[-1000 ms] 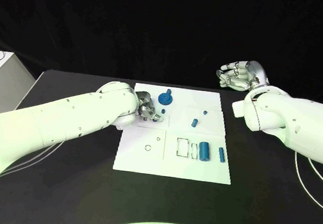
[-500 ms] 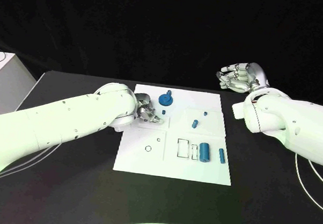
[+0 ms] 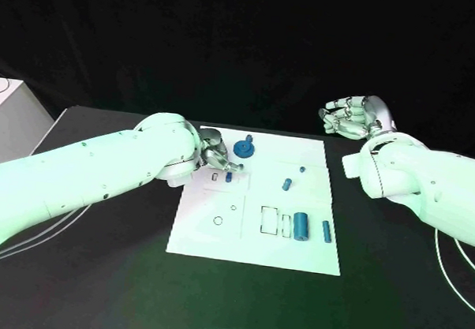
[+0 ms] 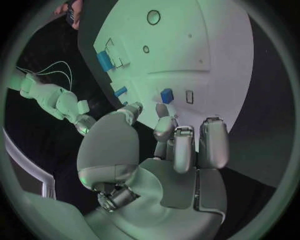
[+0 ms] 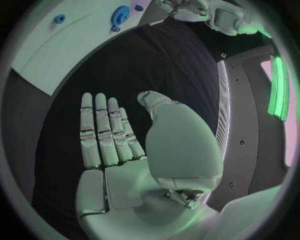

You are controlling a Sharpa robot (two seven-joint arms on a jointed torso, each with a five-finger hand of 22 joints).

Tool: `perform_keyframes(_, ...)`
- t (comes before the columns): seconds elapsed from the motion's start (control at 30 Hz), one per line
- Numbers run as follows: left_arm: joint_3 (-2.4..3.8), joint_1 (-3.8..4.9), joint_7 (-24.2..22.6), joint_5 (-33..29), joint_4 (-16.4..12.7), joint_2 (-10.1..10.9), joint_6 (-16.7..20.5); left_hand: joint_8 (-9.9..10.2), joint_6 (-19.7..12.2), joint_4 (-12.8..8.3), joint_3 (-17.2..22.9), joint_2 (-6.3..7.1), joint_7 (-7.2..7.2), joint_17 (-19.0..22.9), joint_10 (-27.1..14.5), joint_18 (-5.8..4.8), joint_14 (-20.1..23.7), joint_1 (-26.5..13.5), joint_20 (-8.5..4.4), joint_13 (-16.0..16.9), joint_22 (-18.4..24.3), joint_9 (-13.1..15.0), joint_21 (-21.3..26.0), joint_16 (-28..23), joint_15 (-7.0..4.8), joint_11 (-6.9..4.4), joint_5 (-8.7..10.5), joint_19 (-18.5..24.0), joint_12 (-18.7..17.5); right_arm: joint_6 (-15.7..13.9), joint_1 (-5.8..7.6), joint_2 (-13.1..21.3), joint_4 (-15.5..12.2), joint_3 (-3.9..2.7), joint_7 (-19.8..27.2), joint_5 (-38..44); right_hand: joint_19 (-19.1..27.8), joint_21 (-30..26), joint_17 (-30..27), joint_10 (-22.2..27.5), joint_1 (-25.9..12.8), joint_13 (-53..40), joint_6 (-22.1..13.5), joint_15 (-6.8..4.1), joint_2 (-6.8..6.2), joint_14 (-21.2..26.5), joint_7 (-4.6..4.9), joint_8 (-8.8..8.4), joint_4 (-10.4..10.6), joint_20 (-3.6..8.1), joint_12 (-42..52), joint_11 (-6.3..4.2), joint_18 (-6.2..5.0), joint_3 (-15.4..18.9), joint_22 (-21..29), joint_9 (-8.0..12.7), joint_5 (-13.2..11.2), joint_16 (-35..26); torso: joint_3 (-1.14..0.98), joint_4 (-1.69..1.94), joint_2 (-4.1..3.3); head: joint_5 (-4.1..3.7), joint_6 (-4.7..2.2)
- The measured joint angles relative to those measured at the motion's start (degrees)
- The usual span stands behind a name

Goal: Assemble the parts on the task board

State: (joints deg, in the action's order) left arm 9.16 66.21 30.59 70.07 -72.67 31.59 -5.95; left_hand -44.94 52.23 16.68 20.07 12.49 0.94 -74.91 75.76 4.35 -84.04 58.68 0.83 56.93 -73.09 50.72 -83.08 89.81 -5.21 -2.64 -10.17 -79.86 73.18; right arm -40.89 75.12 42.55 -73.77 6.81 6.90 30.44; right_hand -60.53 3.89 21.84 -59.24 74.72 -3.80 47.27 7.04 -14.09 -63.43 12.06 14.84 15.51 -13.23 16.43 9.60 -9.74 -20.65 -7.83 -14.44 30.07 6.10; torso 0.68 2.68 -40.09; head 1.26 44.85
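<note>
Task board (image 3: pixel 254 246), a white plate, lies mid-table carrying blue parts: a gear (image 3: pixel 244 145) near its far edge, cylinders (image 3: pixel 300 223) near its right edge. Left hand (image 3: pixel 218 157) hovers closed over the far-left corner; right hand (image 3: pixel 355 116) released beyond the far-right corner.

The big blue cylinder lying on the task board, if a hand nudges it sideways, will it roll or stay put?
The big blue cylinder lies on its side on the flat task board, so a sideways nudge would probably roll it. It looks like rigid, smooth plastic, so it may slip in silver fingers rather than deform. The slim blue pin beside it would likely roll too.
</note>
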Motion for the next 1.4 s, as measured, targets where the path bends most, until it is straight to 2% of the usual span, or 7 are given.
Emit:
perform_keyframes(0.27, 3.00, 0.17, 0.04, 0.21, -0.89, 1.25, -0.49, 0.17, -0.31, -0.09, -0.40, -0.79, 0.31, 0.00, -1.27, 0.00, 0.00, 0.80, 0.06, -1.44, 0.68, -0.02, 0.35, 0.00, 0.00, 0.19, 0.00, 0.06, -0.49, -0.02, -0.02, 0.22, -0.06, 0.00, 0.04, 0.00, 0.40, 0.00, -0.15, 0.00, 0.00, 0.04, 0.00, 0.01, 0.00, 0.40, 0.00, 0.00, -0.01, 0.00, 0.00, 0.00, 0.00, 0.32, 0.18, 0.00, 0.00, -0.22, -0.03, 0.03, -0.01, -0.23, -0.18)
perform_keyframes(0.33, 3.61, 0.29, 0.04, 0.10, -0.66, 1.28, -0.45, 0.98, -1.47, -0.15, -0.47, -1.61, 0.83, 0.00, -2.91, 0.00, 0.00, 2.30, 0.35, -3.45, 2.35, -0.19, 1.34, 0.00, 0.00, 0.62, -0.44, 1.03, -1.83, -0.01, -0.02, 0.24, -0.07, 0.00, 0.06, 0.00, 0.40, 0.00, -0.15, 0.00, 0.00, 0.05, 0.00, 0.01, 0.00, 0.40, 0.00, 0.00, -0.01, 0.00, 0.00, 0.00, 0.00, 0.32, 0.24, 0.00, 0.00, -0.22, -0.02, 0.03, -0.05, -0.25, -0.25)
perform_keyframes(0.5, 4.68, 1.22, -0.07, -1.52, 2.23, 0.65, 0.11, 4.87, -5.91, 0.05, 0.13, -2.79, 3.42, 0.00, -11.92, 0.00, 0.11, 6.60, 1.96, -14.62, 8.38, -2.21, 4.70, -3.43, 1.97, 2.88, -0.96, 5.06, -8.99, 0.03, -0.02, 0.31, -0.08, 0.00, 0.17, 0.00, 0.40, 0.00, -0.33, 0.00, 0.00, 0.04, 0.00, 0.01, 0.00, 0.40, 0.00, 0.00, -0.26, 0.00, 0.00, 0.00, 0.00, 0.07, 0.51, 0.00, 0.00, -0.21, -0.05, 0.01, -0.13, -0.26, -0.55)
perform_keyframes(0.63, 4.94, 2.18, -0.23, -3.53, 5.83, -0.63, 0.86, 8.10, -8.05, 0.00, 0.19, -2.30, 5.13, 0.00, -15.83, 0.54, 0.04, 7.58, 2.97, -19.20, 9.55, -4.86, 5.37, -4.09, 3.29, 4.49, -0.96, 6.08, -11.82, 0.08, -0.01, 0.36, -0.06, 0.00, 0.29, -0.01, 0.40, 0.00, -0.32, 0.00, 0.00, 0.05, 0.00, 0.01, 0.00, 0.40, 0.00, 0.00, -0.26, 0.00, 0.00, 0.00, 0.00, 0.07, 0.54, -0.01, 0.00, -0.21, -0.09, -0.05, -0.26, -0.24, -0.88)
perform_keyframes(0.8, 5.05, 3.14, -0.60, -5.58, 10.13, -2.43, 1.69, 12.03, -10.17, -0.01, 0.82, -2.58, 6.84, 0.00, -16.48, 0.90, 0.11, 9.16, 3.80, -20.00, 9.57, -8.88, 5.54, -4.09, 4.43, 5.63, -1.37, 6.04, -11.98, 0.16, 0.03, 0.43, -0.08, -0.02, 0.45, -0.03, 0.40, 0.00, -0.38, 0.00, 0.00, 0.04, 0.40, 0.01, 0.00, 0.40, 0.05, 0.00, -0.26, 0.00, 0.00, 0.00, 0.00, 0.07, 0.61, -0.01, 0.00, -0.21, -0.07, -0.19, -0.64, -0.03, -1.53)
perform_keyframes(1.07, 5.04, 5.03, -1.13, -7.12, 16.97, -5.64, 2.00, 12.24, -9.90, -0.01, 0.83, -2.54, 6.86, 0.00, -15.53, 0.90, 0.11, 9.18, 4.41, -18.60, 8.28, -10.33, 5.10, -3.82, 4.42, 5.93, -1.37, 5.42, -10.66, 0.34, 0.20, 0.36, -0.44, -0.02, 0.51, -0.05, 0.40, 0.00, -0.46, 0.00, 0.00, 0.11, 0.40, 0.01, 0.00, 0.39, 0.04, 0.00, -0.26, 0.00, -0.24, -0.01, 0.00, 0.07, 0.67, -0.01, 0.00, -0.21, -0.02, -0.38, -1.42, 0.12, -2.27)
perform_keyframes(1.4, 3.87, 5.52, -1.26, -7.10, 23.09, -8.58, 0.64, 11.57, -8.28, 0.16, -0.94, -2.30, 6.44, 0.00, -13.38, 0.89, 0.10, 6.67, 4.51, -15.98, 6.08, -11.19, 3.93, -2.71, 4.42, 5.62, -1.37, 4.29, -8.28, 0.71, 0.65, 0.32, -1.09, -0.05, 0.46, 0.08, 0.40, 0.00, -0.84, 0.61, 0.00, 0.10, 0.40, 0.01, 0.00, 0.39, 0.04, -0.29, -0.41, 0.00, -0.60, 0.23, 0.00, 0.23, 1.07, 0.07, 0.00, -0.66, 0.07, -0.53, -2.41, 0.14, -2.70)
